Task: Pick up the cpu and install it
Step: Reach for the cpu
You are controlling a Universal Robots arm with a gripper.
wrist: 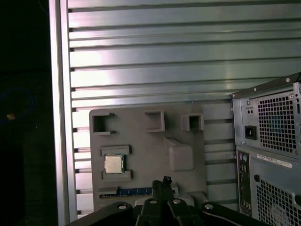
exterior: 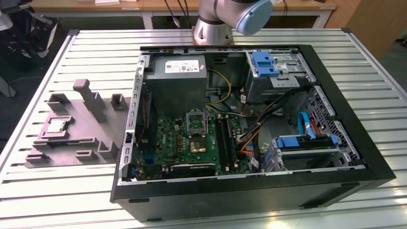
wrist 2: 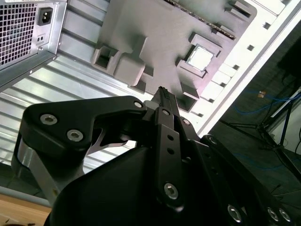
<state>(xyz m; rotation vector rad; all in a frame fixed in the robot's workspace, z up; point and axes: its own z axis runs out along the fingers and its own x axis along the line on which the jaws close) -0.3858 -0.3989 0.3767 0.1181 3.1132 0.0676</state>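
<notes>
Even overhead light brightens the surface point(exterior: 95, 47) in the exterior view, and pale glare streaks its slats in both wrist views. The case point(exterior: 375, 157) interior sits in shade. The floor point(wrist: 23, 117) beyond the edge is nearly black. The end effector point(wrist 2: 162, 93) looms dark and faintly glossy.

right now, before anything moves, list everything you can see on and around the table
cpu: one, silvery, lying flat in a recess of the fixture plate
fixture plate: one, grey, on the table, at the exterior view's left of the case
computer case: one, black, side open, on the table
motherboard: one, green, inside the case
power supply: one, grey, inside the case
drive caddies: two, blue, inside the case toward the exterior view's right
table: one, silver, slatted metal
arm: one, grey with a blue cap, beyond the case in the exterior view
gripper: one, black, apart from the cpu, jaws together, empty
</notes>
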